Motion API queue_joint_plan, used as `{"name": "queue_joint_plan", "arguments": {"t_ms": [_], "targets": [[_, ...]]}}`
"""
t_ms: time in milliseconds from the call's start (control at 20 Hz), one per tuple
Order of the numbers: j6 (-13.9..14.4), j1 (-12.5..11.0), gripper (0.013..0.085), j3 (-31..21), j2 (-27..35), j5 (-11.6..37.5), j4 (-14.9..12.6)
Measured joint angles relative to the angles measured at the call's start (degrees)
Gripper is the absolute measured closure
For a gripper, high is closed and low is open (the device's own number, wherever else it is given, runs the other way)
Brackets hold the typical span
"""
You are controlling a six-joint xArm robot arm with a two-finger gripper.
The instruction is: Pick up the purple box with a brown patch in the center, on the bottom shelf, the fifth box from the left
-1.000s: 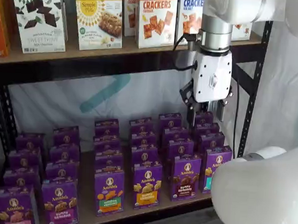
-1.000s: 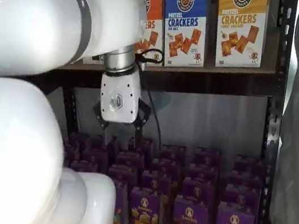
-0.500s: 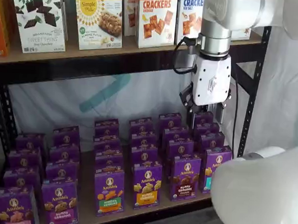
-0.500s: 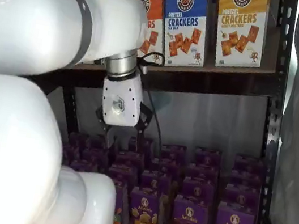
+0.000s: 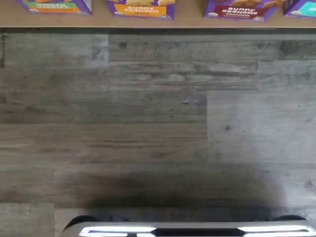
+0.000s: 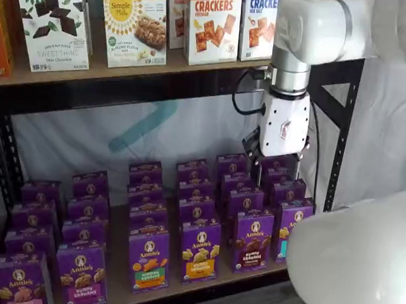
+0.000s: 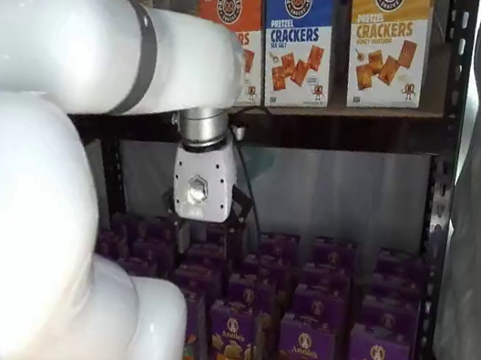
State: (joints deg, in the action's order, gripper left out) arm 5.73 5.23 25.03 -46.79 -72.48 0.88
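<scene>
The purple box (image 6: 253, 239) with brown cookies at its centre stands in the front row of the bottom shelf (image 6: 117, 262), right of middle. It also shows in the other shelf view (image 7: 305, 357) and at the edge of the wrist view (image 5: 242, 9). My gripper (image 6: 278, 168) hangs above and behind it, over the back rows, apart from any carton. A gap shows between its two black fingers and nothing is in them. Its white body (image 7: 198, 187) shows in a shelf view, the fingers there dark against the shelf.
Rows of purple Annie's cartons fill the shelf, with an orange-band carton (image 6: 200, 250) to the left of the purple box and a teal-band one (image 6: 289, 228) to its right. Cracker boxes (image 6: 213, 23) stand on the shelf above. A black frame post (image 6: 340, 132) is at the right. My arm's white link (image 6: 354, 262) fills the foreground.
My gripper has come down a little and shifted slightly left in front of the back rows. The arm's upper link has swung. No carton has moved.
</scene>
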Motion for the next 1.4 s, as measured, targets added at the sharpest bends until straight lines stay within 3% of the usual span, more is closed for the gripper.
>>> {"name": "queue_joint_plan", "arguments": {"t_ms": [650,1150,1400], "targets": [[-2.6,-3.0,0.013,-2.9,11.4,16.8,-1.1],[-4.4,-5.8,0.013,-1.3,24.7,27.9,-2.5],[-4.0,-6.6,0.013,-0.9,31.5,34.5,-4.1]]}}
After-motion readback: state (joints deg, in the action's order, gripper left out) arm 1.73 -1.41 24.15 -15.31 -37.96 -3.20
